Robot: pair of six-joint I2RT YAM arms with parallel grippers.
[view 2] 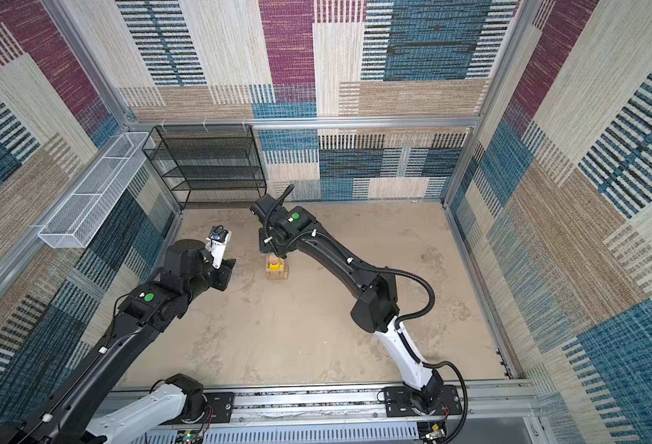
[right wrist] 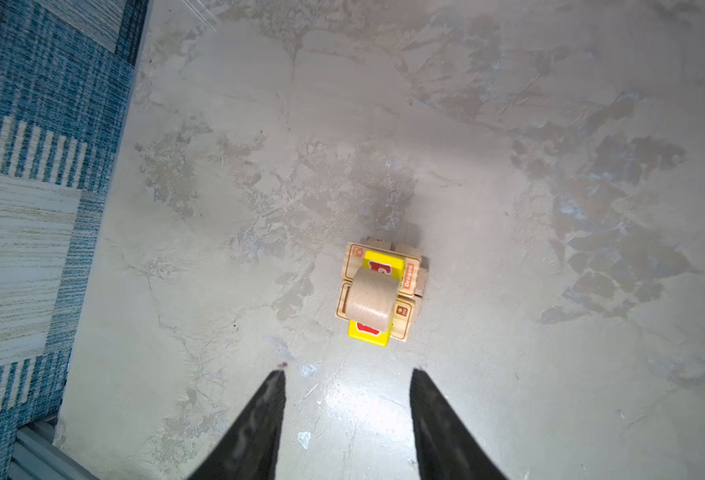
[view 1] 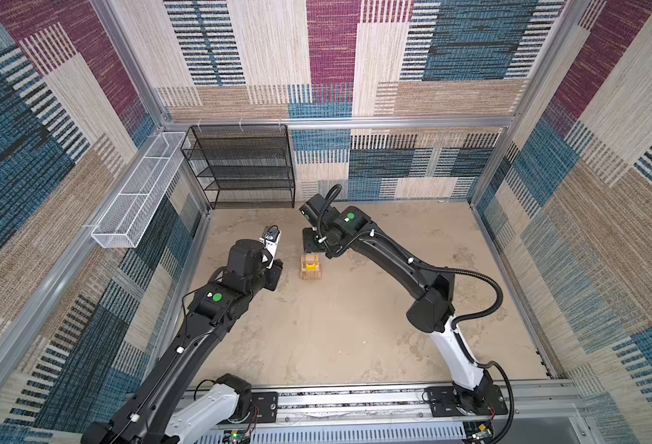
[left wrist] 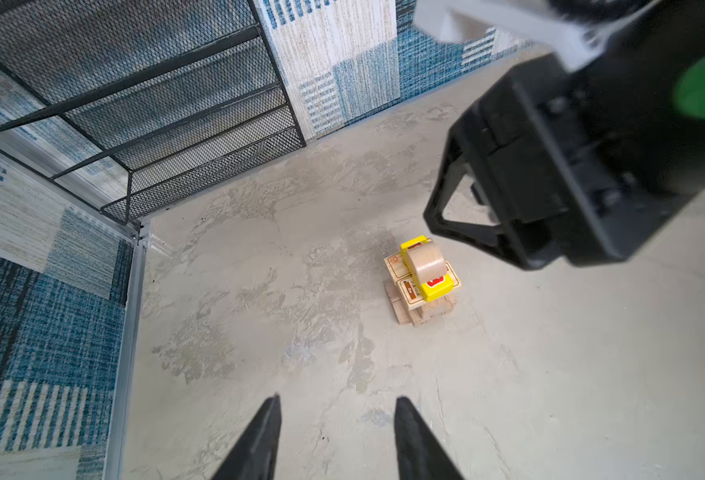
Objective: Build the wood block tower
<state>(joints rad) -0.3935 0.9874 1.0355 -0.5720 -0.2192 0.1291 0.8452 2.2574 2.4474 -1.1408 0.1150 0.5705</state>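
Observation:
The tower [view 1: 310, 267] [view 2: 276, 267] stands on the tabletop in both top views, between the two arms. Its base is plain tan wood blocks [left wrist: 419, 311]. Above them lie two tan blocks with red lettering [right wrist: 409, 276], then yellow blocks [right wrist: 369, 334] [left wrist: 438, 289], and a rounded tan piece [right wrist: 371, 299] [left wrist: 425, 262] is uppermost. My left gripper [view 1: 278, 269] [left wrist: 338, 401] hangs left of the tower, open, with only bare floor between its fingers. My right gripper [view 1: 310, 248] [right wrist: 346, 372] hovers just behind and above the tower, open and holding nothing.
A black mesh shelf rack [view 1: 245, 165] stands at the back left corner. A white wire basket [view 1: 136, 192] hangs on the left wall. Patterned walls close in three sides, and the arms' mounting rail [view 1: 355, 399] runs along the front edge.

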